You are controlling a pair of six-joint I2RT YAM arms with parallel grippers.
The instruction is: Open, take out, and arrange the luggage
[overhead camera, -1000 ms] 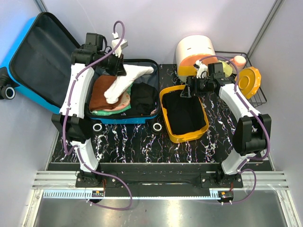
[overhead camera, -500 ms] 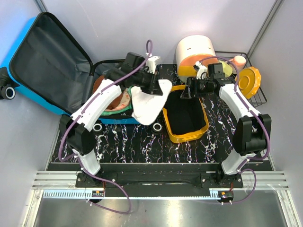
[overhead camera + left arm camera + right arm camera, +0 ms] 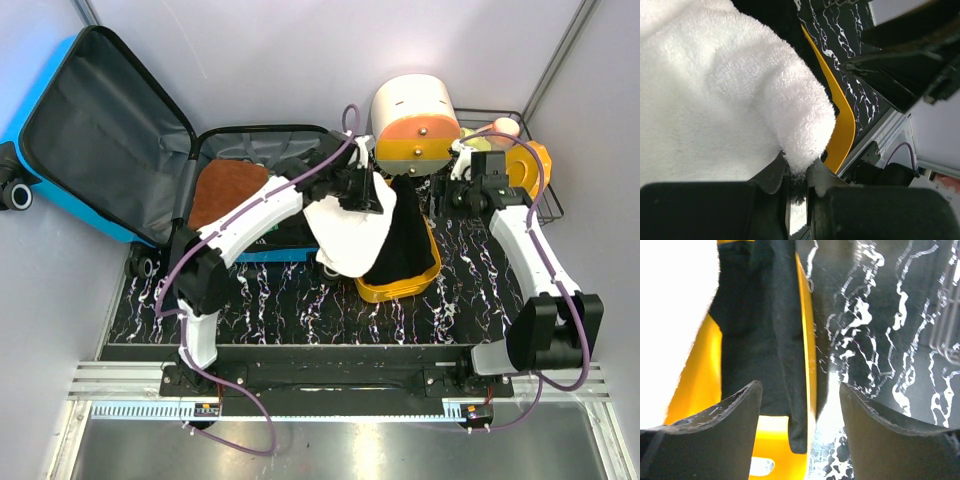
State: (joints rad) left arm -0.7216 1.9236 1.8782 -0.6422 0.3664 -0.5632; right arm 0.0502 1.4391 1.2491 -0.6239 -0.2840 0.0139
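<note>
We see the luggage (image 3: 95, 125) off to the left gripper's (image 3: 372, 196) left, at the back-left corner of the table (image 3: 300, 310). It is a bright-blue hard shell with black wheels (image 3: 15, 195). It lies open, its lid leaning back against the wall and showing dark grey lining. In its lower half a brown cloth (image 3: 225, 188) lies on top; what is under it we cannot tell.

The left gripper is reached across past the luggage. Its jaws are pinched nearly together on a corner of a white towel (image 3: 350, 235). In the left wrist view the fluffy pile (image 3: 715, 90) bulges out just above the fingertips (image 3: 790, 175). The towel hangs below the jaws over the near-left rim of the yellow basin (image 3: 400, 288).

Inside the basin lies a black cloth (image 3: 412, 240), one edge draped over the rim under the right gripper (image 3: 450, 195). From the right wrist we see that gripper's jaws standing wide apart with nothing between them, poised above the rim (image 3: 807, 340) and the black cloth (image 3: 760, 340).

Behind both grippers stands the white-and-orange round drawer box (image 3: 415, 125), close to the basin's far edge. To the right gripper's right is a wire rack (image 3: 545, 205). Bare marbled table shows beside the basin there and in front of the luggage.
</note>
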